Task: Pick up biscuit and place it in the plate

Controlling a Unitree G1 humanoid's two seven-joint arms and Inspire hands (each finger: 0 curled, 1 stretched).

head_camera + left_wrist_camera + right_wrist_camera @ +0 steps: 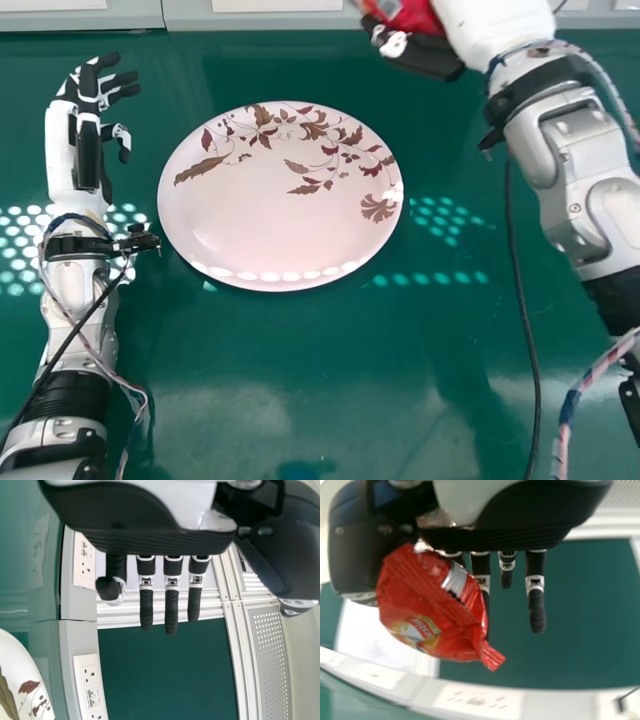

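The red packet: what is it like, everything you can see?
The packet is shiny, crinkled red wrapping, apparently plastic film, with a yellow-and-white printed patch, a pale silvery panel and a narrow, pinched end. It looks plump; no tear shows. The robot's right hand grips it, and in the head view it is beyond the plate, towards the right, not on it.

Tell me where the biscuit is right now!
The red biscuit packet is held in the right hand, at the head view's top edge, beyond the right side of the plate.
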